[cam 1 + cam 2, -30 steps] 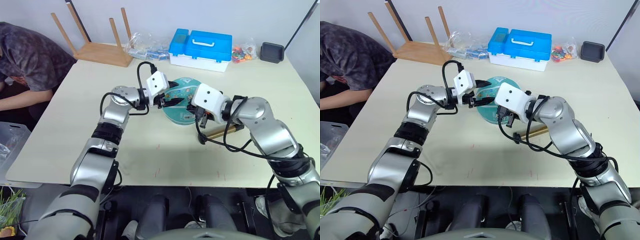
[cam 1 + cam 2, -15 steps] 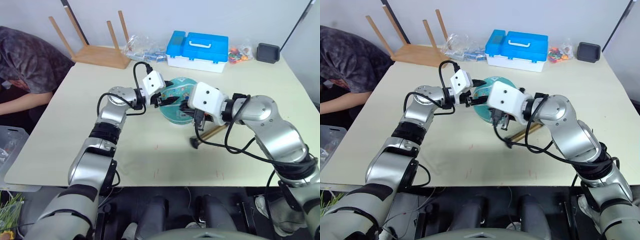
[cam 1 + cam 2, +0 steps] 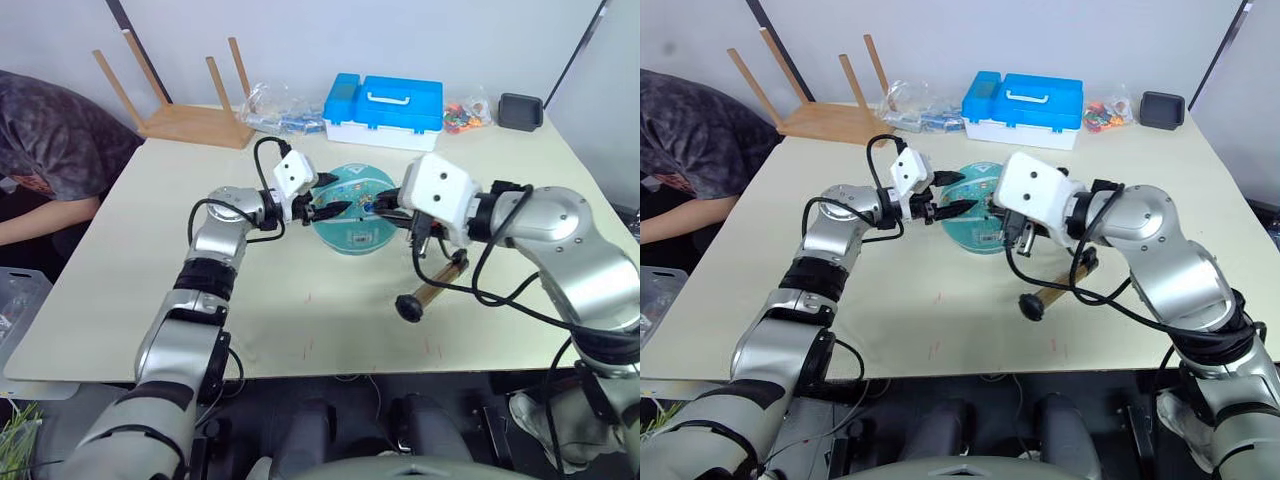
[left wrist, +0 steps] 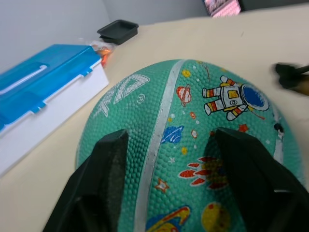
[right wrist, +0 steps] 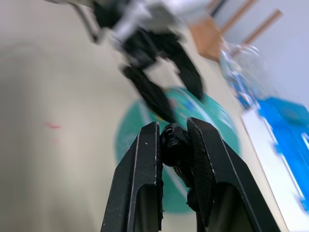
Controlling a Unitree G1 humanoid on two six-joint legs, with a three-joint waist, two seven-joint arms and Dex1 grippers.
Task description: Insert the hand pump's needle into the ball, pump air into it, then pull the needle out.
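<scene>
In your head views, the teal ball [image 3: 352, 195] sits mid-table on the cream table [image 3: 120, 260]. Your left gripper [image 3: 952, 193] reaches in from the left, fingers spread wide against the ball's left side. Your right gripper [image 3: 392, 203] is at the ball's right side. The pump [image 3: 437, 282] lies on the table just right of the ball, bronze cylinder angled toward you, black handle [image 3: 407, 307] nearest you. A blue box [image 3: 383, 104], an upturned stool [image 3: 180, 110] and a small black tray [image 3: 520, 110] stand along the far edge. A person [image 3: 45, 150] leans in at the left.

In your left wrist view, both black fingers [image 4: 104, 174] straddle the ball [image 4: 193, 135], wide apart and resting on its surface.

In your right wrist view, your fingers [image 5: 142, 183] pinch a small black fitting [image 5: 173, 142], nearly closed, with the ball [image 5: 217, 125] behind. You cannot make out the needle itself.
</scene>
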